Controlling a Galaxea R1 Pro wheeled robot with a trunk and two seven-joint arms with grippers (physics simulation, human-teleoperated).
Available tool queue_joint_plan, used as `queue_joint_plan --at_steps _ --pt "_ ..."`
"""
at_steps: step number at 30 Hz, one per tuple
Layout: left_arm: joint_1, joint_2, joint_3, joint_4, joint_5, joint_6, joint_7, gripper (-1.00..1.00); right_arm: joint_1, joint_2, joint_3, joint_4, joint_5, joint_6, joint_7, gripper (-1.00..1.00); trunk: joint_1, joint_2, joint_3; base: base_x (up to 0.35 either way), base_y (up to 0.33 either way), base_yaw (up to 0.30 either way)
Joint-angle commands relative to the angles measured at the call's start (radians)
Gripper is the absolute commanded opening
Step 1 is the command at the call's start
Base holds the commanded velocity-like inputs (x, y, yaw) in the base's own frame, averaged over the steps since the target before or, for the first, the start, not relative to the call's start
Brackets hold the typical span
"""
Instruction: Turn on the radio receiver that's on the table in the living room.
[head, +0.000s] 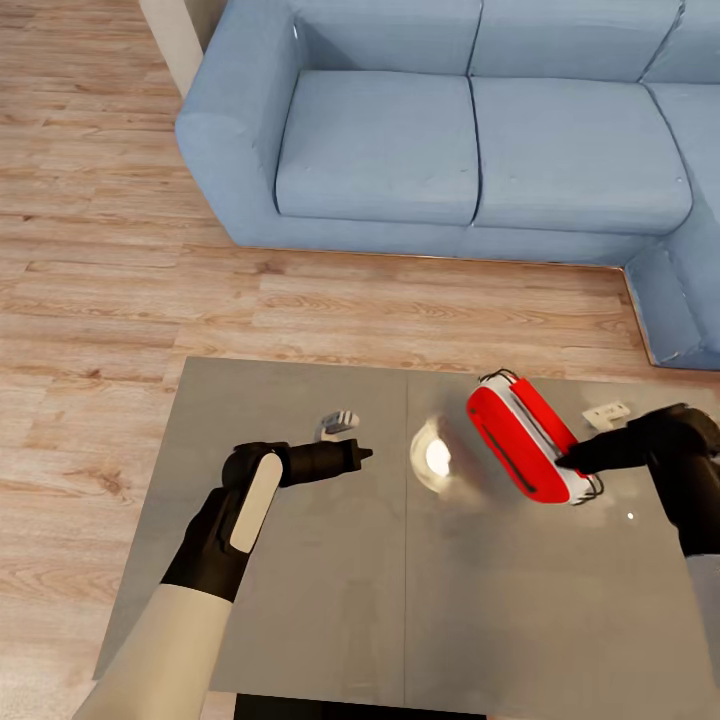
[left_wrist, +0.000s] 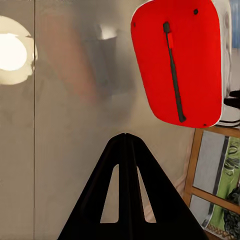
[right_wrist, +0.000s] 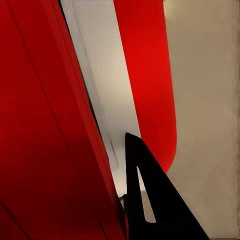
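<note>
Glossy grey table (head: 300, 600) has 1 red radio receiver (head: 525, 438) held up above its right half. Right gripper (head: 567, 461) holds it; left gripper (head: 362, 454) hovers closed mid-table.

Head view: left arm enters at lower left, white forearm, black wrist, its pincer (head: 362, 455) pointing right near frame centre, fingers (left_wrist: 125, 150) closed tip to tip. Right arm enters at right edge, its pincer (head: 566, 462) pointing left at centre right; jaw state indeterminate.
</note>
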Motion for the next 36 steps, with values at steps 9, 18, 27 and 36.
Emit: queue_joint_plan --at_steps 9,18,27,36 --pt "0.0 0.0 0.0 -0.001 0.0 0.001 0.0 -1.0 0.0 0.05 -0.002 0.069 -0.015 -0.016 -0.131 -1.0 0.0 0.0 0.0 0.0 0.0 0.0" --pt "0.0 0.0 0.0 -0.003 0.0 0.002 -0.001 -1.0 0.0 0.062 -0.01 0.107 -0.026 -0.09 -0.153 -1.0 0.0 0.0 0.0 0.0 0.0 0.0" --pt "0.0 0.0 0.0 -0.002 0.0 0.002 -0.002 -1.0 -0.001 0.112 -0.1 0.11 -0.027 -0.193 -0.154 -1.0 0.0 0.0 0.0 0.0 0.0 0.0" --pt "0.0 0.0 0.0 -0.002 0.0 0.002 -0.003 -1.0 0.0 0.118 -0.11 0.124 -0.028 -0.207 -0.154 -1.0 0.0 0.0 0.0 0.0 0.0 0.0"
